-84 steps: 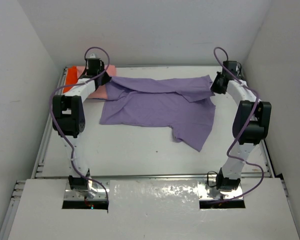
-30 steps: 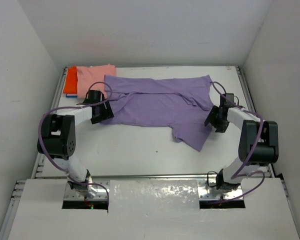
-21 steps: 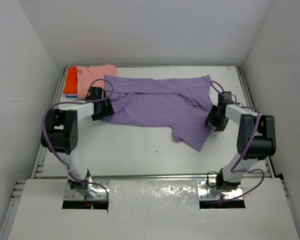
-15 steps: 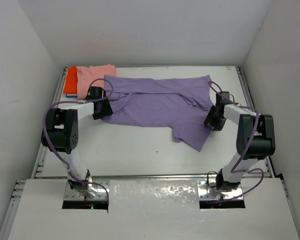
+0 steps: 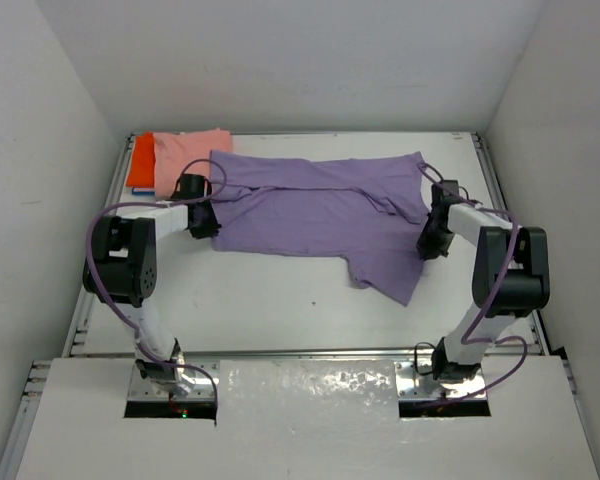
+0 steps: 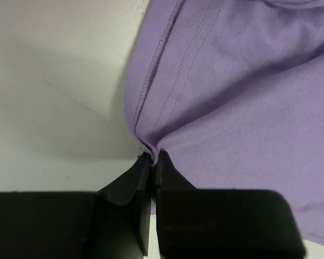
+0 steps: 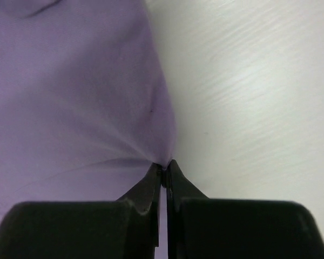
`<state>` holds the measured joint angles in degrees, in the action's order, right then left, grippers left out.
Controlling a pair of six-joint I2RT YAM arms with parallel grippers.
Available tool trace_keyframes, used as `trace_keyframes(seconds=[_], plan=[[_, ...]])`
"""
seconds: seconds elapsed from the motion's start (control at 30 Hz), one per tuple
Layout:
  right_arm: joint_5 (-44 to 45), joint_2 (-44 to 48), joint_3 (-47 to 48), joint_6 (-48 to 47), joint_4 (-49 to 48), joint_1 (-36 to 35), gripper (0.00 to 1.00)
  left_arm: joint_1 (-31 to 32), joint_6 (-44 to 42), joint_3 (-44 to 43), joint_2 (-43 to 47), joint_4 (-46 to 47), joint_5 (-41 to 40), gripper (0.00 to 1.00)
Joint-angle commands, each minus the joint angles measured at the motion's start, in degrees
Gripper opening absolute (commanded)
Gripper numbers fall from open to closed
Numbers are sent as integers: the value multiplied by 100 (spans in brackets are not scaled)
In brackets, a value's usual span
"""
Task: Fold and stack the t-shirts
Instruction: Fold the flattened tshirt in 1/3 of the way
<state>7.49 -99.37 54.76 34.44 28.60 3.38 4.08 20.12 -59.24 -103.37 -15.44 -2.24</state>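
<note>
A purple t-shirt [image 5: 320,205] lies spread across the far half of the white surface [image 5: 280,310], with its long side going from left to right. The cloth is wrinkled, and along the far edge a strip of it is folded over itself. One pointed part of the shirt reaches toward the near side, a little to the right of the middle. The left pincer [image 5: 202,222] is low at the left edge of the shirt. In the left wrist view its two black fingers [image 6: 129,189] are pressed together on a small raised fold of the stitched hem, so it is clamped on the purple cloth. The right pincer [image 5: 427,243] is at the right edge of the shirt. In the right wrist view its fingers [image 7: 146,191] are closed in the same way on a pinch of the cloth edge, with the bare surface just beside them. Both arms are bent and reach inward toward the garment from the two sides. In the far left corner a pink t-shirt [image 5: 185,160] lies folded on top of an orange t-shirt [image 5: 140,162]. The far left corner of the purple shirt is just beside the pink one, and I cannot tell if they touch.
</note>
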Motion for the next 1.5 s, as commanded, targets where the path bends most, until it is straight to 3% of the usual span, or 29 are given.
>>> trace_keyframes(seconds=[0.0, 0.3, 0.63, 1.07, 1.13, 1.17, 1.27, 1.37, 1.47], plan=[[412, 199, 386, -297, 585, 294, 0, -21, 62, -26, 159, -108, 75, 0], [499, 357, 624, -1052, 1191, 805, 0, 31, 97, 245, 537, -267, 215, 0], [552, 761, 184, -1193, 1359, 1174, 0, 735, 563, 958, 1003, -319, 531, 0], [808, 1069, 192, -1334, 1763, 1613, 0, 814, 695, 1371, 1355, -556, 373, 1], [562, 1087, 271, -1343, 1745, 1613, 9, 823, 686, 1398, 1486, -539, 461, 21], [439, 1095, 376, -1299, 1815, 1613, 26, 840, 695, 1433, 1626, -521, 540, 37], [210, 1200, 614, -1098, 2087, 1613, 43, 858, 721, 1346, 1864, -617, 619, 54], [245, 1604, 737, -834, 2473, 1613, 56, 867, 704, 1013, 2058, -915, 628, 58], [157, 1815, 624, -571, 2694, 1613, 58, 876, 669, 845, 2119, -1048, 681, 58]])
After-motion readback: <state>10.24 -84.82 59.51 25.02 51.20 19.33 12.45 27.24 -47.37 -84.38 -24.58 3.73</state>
